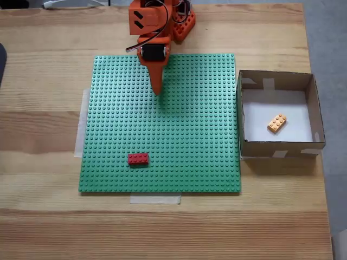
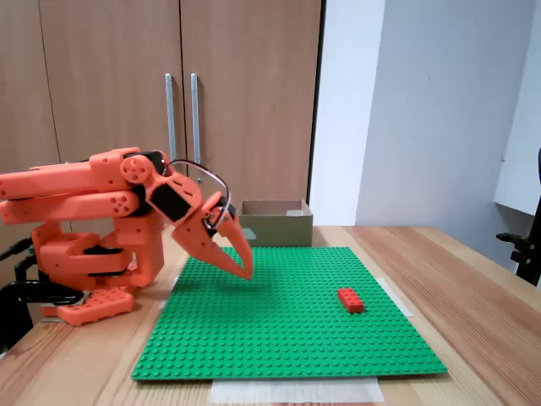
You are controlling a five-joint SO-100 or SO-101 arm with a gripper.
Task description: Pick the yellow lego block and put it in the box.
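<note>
One yellow lego block (image 1: 277, 123) inside the box (image 1: 276, 148) (on white floor); gripper (image 2: 243, 269) clenched, empty.

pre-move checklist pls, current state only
1. yellow lego block inside the box, lying on its white floor: ok.
2. gripper empty, jaws together, nothing between them: ok.
3. gripper clear of the box, hanging over the green baseplate: ok.
4. red brick on the baseplate, apart from the gripper: ok.
5. Box upright on the table beside the baseplate: ok.
6. Gripper tip touching the baseplate or just above it: ok.
</note>
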